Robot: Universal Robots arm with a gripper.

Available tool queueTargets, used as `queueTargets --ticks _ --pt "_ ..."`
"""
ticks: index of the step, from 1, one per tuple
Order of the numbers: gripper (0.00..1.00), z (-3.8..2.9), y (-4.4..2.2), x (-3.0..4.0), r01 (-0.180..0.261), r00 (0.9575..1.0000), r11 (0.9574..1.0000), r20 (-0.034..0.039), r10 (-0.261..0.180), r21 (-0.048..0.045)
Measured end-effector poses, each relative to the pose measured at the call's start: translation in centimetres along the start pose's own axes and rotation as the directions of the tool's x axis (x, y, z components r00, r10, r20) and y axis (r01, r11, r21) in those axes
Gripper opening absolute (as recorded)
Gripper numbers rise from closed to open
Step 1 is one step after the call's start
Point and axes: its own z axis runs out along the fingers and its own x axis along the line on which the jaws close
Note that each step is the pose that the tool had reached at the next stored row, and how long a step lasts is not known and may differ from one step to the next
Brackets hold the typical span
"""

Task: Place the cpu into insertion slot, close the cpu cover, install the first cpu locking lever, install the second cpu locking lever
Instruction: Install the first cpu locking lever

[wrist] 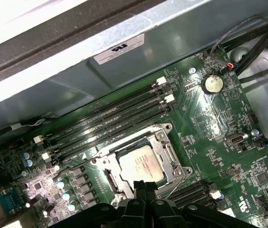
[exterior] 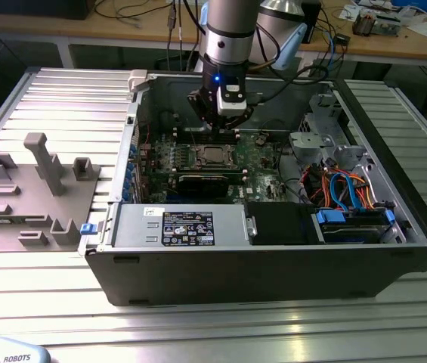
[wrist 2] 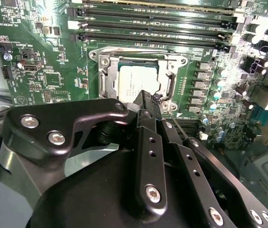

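Observation:
The cpu (wrist 2: pixel 136 80) (wrist: pixel 141 164) (exterior: pixel 213 156), a silvery-grey square chip, lies flat in the insertion slot (wrist: pixel 106 176) on the green motherboard. The cpu cover (wrist 2: pixel 103 80) (wrist: pixel 170 153), a thin metal frame, lies down around the chip. My gripper (wrist 2: pixel 145 100) (wrist: pixel 141 186) (exterior: pixel 221 119) hangs just above the socket's edge. Its black fingers are shut together with nothing seen between them. A thin wire locking lever (wrist 2: pixel 177 126) (wrist: pixel 175 186) runs out from the socket right beside the fingertips. In both wrist views the gripper body hides the socket's near edge.
Long black memory slots (wrist: pixel 110 118) run beside the socket. In the exterior view the open computer case holds a labelled power-supply box (exterior: pixel 187 227) at the front. A drive bay with blue and orange cables (exterior: pixel 345 193) sits at the exterior view's right. A grey fixture block (exterior: pixel 28 193) stands outside the case at its left.

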Motion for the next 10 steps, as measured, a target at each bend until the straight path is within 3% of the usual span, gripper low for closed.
queueTargets --ticks 10 --pt "0.11 0.00 0.00 0.00 0.027 0.9996 0.9996 0.0005 -0.027 0.0004"
